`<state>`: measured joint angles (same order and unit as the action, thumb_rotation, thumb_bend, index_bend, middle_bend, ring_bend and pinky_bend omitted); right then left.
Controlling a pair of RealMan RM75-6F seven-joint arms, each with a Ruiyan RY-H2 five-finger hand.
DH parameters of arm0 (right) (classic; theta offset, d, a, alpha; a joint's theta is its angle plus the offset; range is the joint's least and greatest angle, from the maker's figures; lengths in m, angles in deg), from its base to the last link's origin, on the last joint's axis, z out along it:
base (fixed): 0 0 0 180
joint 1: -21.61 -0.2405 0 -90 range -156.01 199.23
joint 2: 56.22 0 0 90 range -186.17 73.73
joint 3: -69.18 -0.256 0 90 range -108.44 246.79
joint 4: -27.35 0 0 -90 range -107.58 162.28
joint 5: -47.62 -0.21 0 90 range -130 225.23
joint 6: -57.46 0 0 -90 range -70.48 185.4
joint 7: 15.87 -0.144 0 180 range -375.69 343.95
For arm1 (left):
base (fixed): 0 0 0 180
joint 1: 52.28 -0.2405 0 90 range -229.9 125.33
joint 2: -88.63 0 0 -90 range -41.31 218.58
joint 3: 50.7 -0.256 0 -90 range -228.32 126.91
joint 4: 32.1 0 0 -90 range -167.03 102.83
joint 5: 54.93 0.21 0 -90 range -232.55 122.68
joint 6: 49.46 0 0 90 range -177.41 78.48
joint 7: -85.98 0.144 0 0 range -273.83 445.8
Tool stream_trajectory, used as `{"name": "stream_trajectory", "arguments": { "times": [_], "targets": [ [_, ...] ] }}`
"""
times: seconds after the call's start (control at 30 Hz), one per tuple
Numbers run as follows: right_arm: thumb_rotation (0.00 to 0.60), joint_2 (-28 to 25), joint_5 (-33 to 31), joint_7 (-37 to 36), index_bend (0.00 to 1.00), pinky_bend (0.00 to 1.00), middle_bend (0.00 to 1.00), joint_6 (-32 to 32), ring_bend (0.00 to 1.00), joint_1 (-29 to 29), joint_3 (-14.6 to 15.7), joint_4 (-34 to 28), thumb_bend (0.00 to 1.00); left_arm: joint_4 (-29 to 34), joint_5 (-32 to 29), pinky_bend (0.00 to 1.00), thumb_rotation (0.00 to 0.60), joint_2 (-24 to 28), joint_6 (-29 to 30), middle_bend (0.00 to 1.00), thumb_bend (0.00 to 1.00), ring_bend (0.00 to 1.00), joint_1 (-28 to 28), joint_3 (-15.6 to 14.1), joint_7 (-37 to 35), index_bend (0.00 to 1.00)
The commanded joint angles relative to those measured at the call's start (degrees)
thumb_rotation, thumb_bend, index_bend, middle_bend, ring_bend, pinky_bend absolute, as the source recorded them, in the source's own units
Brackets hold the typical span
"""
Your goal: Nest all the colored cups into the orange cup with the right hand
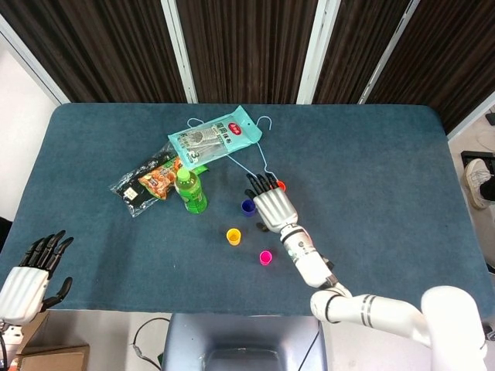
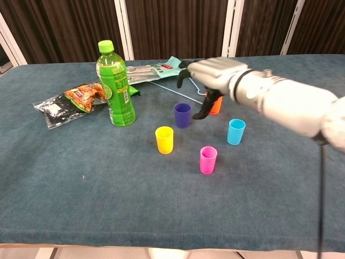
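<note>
Five small cups stand mid-table. The orange cup (image 2: 217, 106) (image 1: 281, 185) is farthest back and partly covered by my right hand. In front of it are the purple cup (image 2: 183, 115) (image 1: 247, 206), yellow cup (image 2: 164, 140) (image 1: 233, 236), pink cup (image 2: 208, 159) (image 1: 265, 257) and cyan cup (image 2: 235, 131). The head view hides the cyan cup under my arm. My right hand (image 2: 211, 76) (image 1: 272, 207) hovers between the purple and orange cups, fingers apart, holding nothing. My left hand (image 1: 31, 272) hangs open off the table's front left corner.
A green bottle (image 2: 116, 83) (image 1: 190, 191) stands upright left of the cups. A snack bag (image 2: 70, 100) lies to its left. A teal package (image 1: 215, 137) and a thin wire hanger (image 1: 263, 158) lie just behind the orange cup.
</note>
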<state>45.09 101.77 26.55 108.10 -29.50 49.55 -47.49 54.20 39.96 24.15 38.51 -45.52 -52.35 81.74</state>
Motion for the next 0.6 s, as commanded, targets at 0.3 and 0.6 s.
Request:
{"name": "stream_trajectory", "arguments": {
  "times": [0.3, 0.6],
  "targets": [
    [0.600, 7.7, -4.4, 2.5, 0.42, 0.00, 0.00, -0.1, 0.00, -5.1, 0.1, 11.4, 0.38, -0.2, -0.7, 0.10, 0.600, 0.5, -0.1, 0.00, 0.43, 0.00, 0.0, 0.3, -1.6, 0.00],
    [0.600, 9.9, -7.2, 1.8, 0.46, 0.00, 0.00, -0.9, 0.00, -7.1, -0.5, 16.5, 0.41, -0.4, -1.1, 0.10, 0.600, 0.6, -0.4, 0.00, 0.43, 0.00, 0.0, 0.5, -2.0, 0.00]
  ]
}}
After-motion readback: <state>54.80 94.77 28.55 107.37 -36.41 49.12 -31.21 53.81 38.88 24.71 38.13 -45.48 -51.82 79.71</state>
